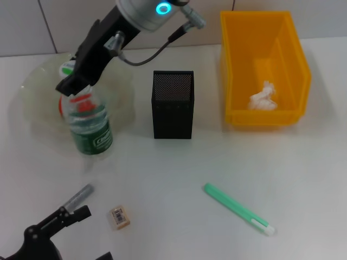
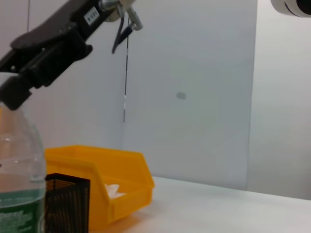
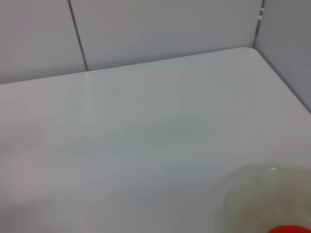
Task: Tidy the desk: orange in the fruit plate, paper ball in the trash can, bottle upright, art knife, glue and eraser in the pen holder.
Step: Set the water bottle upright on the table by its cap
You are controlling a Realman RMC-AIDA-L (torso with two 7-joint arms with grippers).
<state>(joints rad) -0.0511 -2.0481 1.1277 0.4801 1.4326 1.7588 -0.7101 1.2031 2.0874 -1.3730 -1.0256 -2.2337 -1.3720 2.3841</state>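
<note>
the right gripper point(image 1: 69, 84) sits over the upright bottle point(image 1: 89, 127) just in front of the fruit plate point(image 1: 32, 86); whether its fingers grip the cap, i cannot tell. pulling away crookedly could topple it. the left gripper point(image 1: 81, 212) waits low, fingers unclear.

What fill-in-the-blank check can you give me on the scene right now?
The paper ball lies inside the ____ trash can.
At the right gripper, the bottle is ____.
The eraser lies on the ____, near the parked left gripper, outside the pen holder.
Missing words: yellow; upright; desk.
</note>
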